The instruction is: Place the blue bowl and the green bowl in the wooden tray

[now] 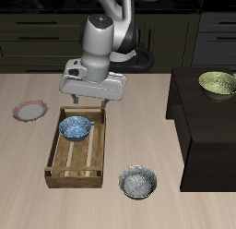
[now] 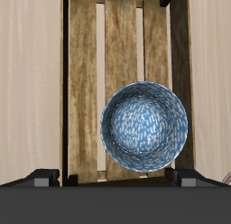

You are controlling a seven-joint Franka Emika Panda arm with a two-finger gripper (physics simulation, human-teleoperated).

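Note:
The blue bowl point(image 1: 76, 129) sits upright inside the wooden tray point(image 1: 53, 155), near the tray's back end. In the wrist view the blue bowl point(image 2: 143, 122) rests on the tray's slats point(image 2: 86, 65). My gripper point(image 1: 93, 102) hangs a little above the tray's back end, open and empty, clear of the bowl. Its two fingertips point(image 2: 41, 177) stand wide apart, both above and behind the bowl. The green bowl point(image 1: 218, 83) sits on a dark raised surface, away from the tray.
A grey-white speckled bowl point(image 1: 137, 182) stands near the table's front edge beside the tray. A small pink plate point(image 1: 29, 110) lies on the tray's other side. The dark raised block point(image 1: 207, 131) under the green bowl is taller than the tabletop.

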